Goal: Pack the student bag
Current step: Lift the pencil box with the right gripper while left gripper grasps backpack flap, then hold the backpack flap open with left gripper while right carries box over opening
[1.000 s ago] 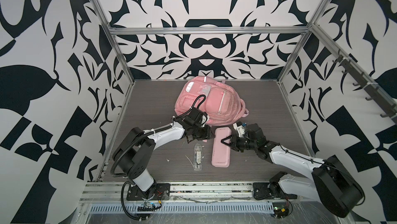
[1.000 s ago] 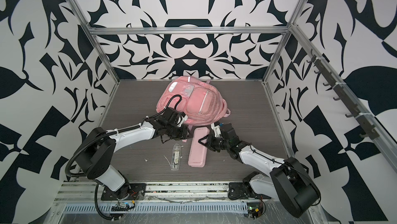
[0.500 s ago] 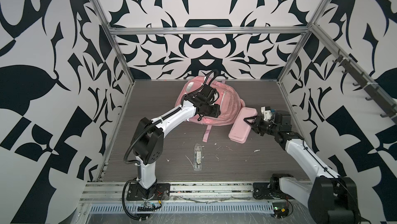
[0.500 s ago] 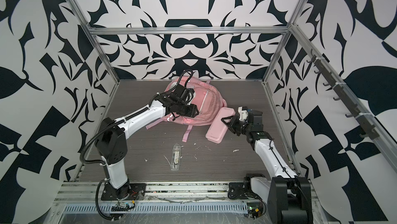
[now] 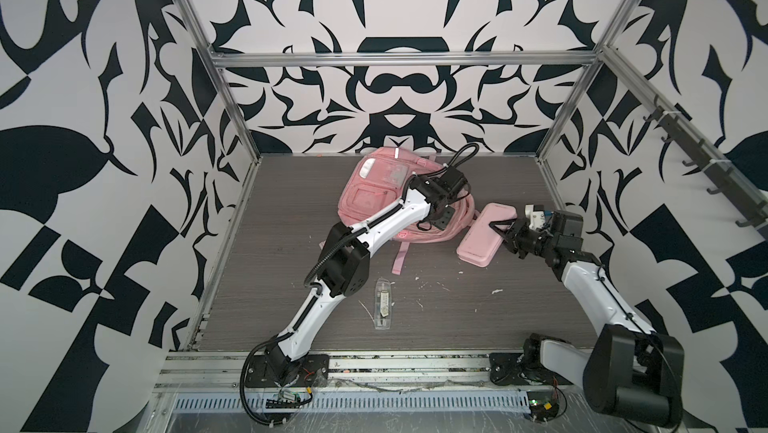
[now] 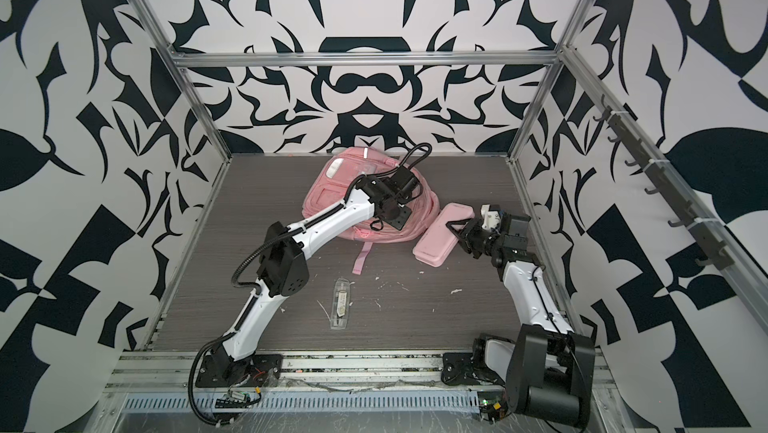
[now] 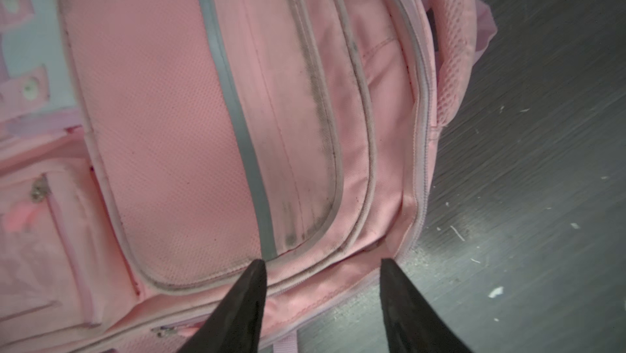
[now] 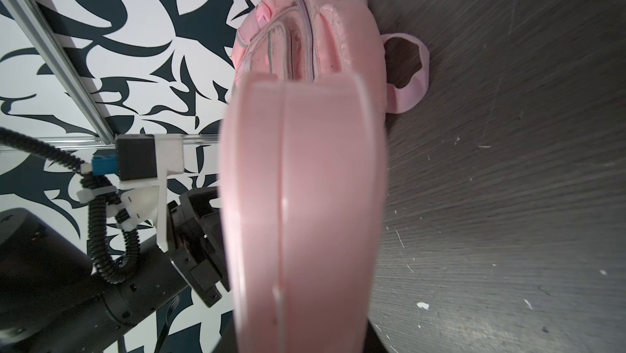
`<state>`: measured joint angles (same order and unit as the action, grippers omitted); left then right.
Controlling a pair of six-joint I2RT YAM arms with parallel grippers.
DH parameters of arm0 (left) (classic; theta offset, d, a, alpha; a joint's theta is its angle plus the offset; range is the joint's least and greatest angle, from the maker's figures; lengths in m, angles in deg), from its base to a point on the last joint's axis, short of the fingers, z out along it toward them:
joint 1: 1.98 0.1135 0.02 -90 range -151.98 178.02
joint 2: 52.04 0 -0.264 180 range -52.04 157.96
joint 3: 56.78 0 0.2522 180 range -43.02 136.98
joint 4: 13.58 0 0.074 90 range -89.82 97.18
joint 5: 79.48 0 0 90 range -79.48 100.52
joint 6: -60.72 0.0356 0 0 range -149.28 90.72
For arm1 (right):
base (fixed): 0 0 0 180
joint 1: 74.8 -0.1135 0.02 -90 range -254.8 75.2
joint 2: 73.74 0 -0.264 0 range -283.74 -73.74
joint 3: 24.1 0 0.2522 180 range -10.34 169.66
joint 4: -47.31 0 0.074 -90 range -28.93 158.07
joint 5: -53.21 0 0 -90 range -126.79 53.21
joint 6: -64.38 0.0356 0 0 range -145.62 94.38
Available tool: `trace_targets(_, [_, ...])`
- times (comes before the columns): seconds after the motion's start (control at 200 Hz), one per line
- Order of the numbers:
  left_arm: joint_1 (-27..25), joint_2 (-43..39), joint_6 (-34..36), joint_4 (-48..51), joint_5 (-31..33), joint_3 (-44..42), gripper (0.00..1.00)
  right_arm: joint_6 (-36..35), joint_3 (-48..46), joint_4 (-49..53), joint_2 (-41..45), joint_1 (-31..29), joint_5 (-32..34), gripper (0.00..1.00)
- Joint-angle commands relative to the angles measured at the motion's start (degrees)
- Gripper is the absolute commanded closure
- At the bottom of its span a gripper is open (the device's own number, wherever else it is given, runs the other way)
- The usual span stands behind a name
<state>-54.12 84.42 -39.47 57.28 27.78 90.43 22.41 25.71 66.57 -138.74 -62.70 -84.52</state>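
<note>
Dark wood tabletop holds the student bag near its back edge. Left gripper hangs over it, 2 fingers apart and empty. Right gripper pinches the pencil case just beside the bag, toward the right edge, with its long side facing it.

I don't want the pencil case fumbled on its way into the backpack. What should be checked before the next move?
1. Hold of the right gripper on the pencil case: ok, clamped on its edge.
2. Main compartment of the student bag open: cannot tell from these views.
3. Bag held open by the left gripper: not ok, jaws apart over the fabric, gripping nothing.
4. Way into the bag free: probably not ok, the left gripper sits over the bag's side nearest the case.
5. Everything else packed: not ok, a clear packet lies on the table.
</note>
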Motion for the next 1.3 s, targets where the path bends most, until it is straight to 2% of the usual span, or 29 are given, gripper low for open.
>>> trace_targets(0.0, [-2.04, 3.78, 4.64, 6.9, 9.23, 5.68, 0.41, -3.19, 1.17, 2.52, 2.6, 0.2, -0.31, 0.9])
trace_targets(0.125, [-2.87, 6.6, 5.53, 6.77, 11.3, 7.86, 0.41, -3.64, 0.55, 3.46, 3.37, 0.21, -0.61, 0.9])
trace_targets(0.285, [-3.23, 8.28, 8.04, 3.9, 18.65, 7.53, 0.4, -6.12, 1.12, 6.72, 4.92, 0.22, 0.66, 0.9])
trace_targets(0.645, [-3.23, 11.62, 10.2, 0.79, 20.61, 7.45, 0.43, -6.81, 1.3, 8.13, 6.19, 0.14, 0.51, 0.9])
trace_targets(0.755, [-3.14, 10.48, 10.02, -0.16, 21.19, 6.66, 0.56, -6.83, 1.13, 8.08, 6.17, 0.2, 0.25, 0.9])
trace_targets(0.975, [-2.71, 3.56, 10.2, -3.69, 21.56, 1.97, 0.95, -5.65, 0.82, 5.62, 5.55, -0.29, -1.13, 0.91])
trace_targets(1.04, [-2.7, 0.76, 10.29, -4.88, 21.03, -0.01, 1.0, -5.26, 0.91, 4.66, 5.32, -0.99, -1.13, 0.91])
trace_targets(1.295, [-2.19, -10.5, 10.11, -7.05, 19.21, -5.04, 1.0, -3.8, 3.62, 1.45, 2.74, -5.41, 0.75, 0.91])
